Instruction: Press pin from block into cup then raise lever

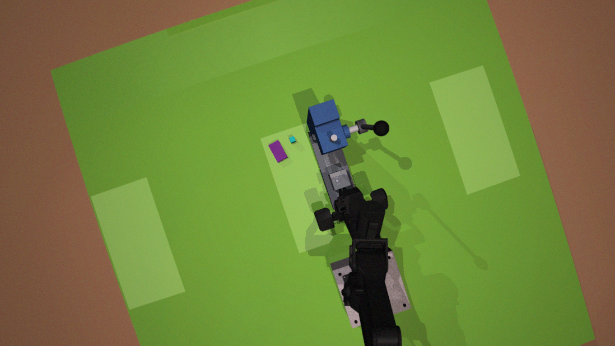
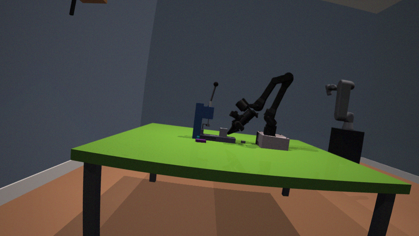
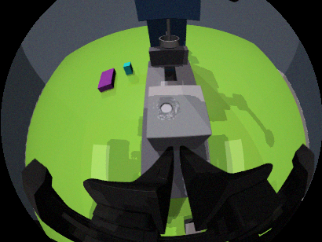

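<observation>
The jaws of your gripper [image 1: 340,191] [image 2: 228,133] [image 3: 177,148] are closed on nothing at the near face of the block [image 1: 339,179] [image 2: 223,132] [image 3: 178,114], which sits on the press bed [image 1: 321,158] [image 2: 211,137] [image 3: 151,75] short of the punch [image 2: 208,122] [image 3: 169,28], so an off-centre push could skew it and misalign the pin [image 1: 337,180] [image 3: 166,108].

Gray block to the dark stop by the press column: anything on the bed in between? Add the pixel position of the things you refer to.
Nothing standing there. Between the gray block [image 1: 341,181] [image 2: 223,132] [image 3: 184,123] and dark stop [image 1: 313,137] [image 2: 201,131] [image 3: 169,56], the wrist view shows only bed [image 1: 329,160] [image 2: 215,138] [image 3: 154,76], with a dark slot [image 3: 170,75].
</observation>
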Motion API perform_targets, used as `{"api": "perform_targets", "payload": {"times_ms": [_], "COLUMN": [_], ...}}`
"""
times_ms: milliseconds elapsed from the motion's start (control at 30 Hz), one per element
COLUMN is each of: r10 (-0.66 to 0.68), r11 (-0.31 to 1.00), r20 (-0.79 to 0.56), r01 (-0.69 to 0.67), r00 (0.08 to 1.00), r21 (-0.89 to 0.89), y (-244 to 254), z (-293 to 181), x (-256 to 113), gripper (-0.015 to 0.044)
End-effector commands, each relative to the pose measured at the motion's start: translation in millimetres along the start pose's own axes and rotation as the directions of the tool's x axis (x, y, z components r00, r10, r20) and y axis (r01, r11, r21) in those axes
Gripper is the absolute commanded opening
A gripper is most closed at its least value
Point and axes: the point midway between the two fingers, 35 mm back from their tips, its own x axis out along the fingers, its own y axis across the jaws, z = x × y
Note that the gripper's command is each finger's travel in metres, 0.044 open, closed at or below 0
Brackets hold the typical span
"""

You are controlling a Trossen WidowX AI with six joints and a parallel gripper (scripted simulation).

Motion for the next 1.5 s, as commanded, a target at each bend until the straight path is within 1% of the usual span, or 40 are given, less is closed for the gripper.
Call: {"api": "perform_targets", "payload": {"times_ms": [0, 1133, 1367, 1467], "r10": [-0.005, -0.005, 0.001, -0.001], "r11": [1.0, 1.0, 1.0, 1.0], "r20": [0.02, 0.159, 0.145, 0.186], "r01": [0.005, 0.004, -0.001, 0.001], "r00": [1.0, 0.987, 0.989, 0.982], "r21": [0.004, 0.004, 0.0, 0.003], "y": [-0.9, -0.7, 0.5, -0.5], "z": [5.6, 36.6, 31.9, 21.5], "x": [5.2, 37.7, 34.5, 28.5], "gripper": [0.003, 0.003, 0.003, 0.003]}}
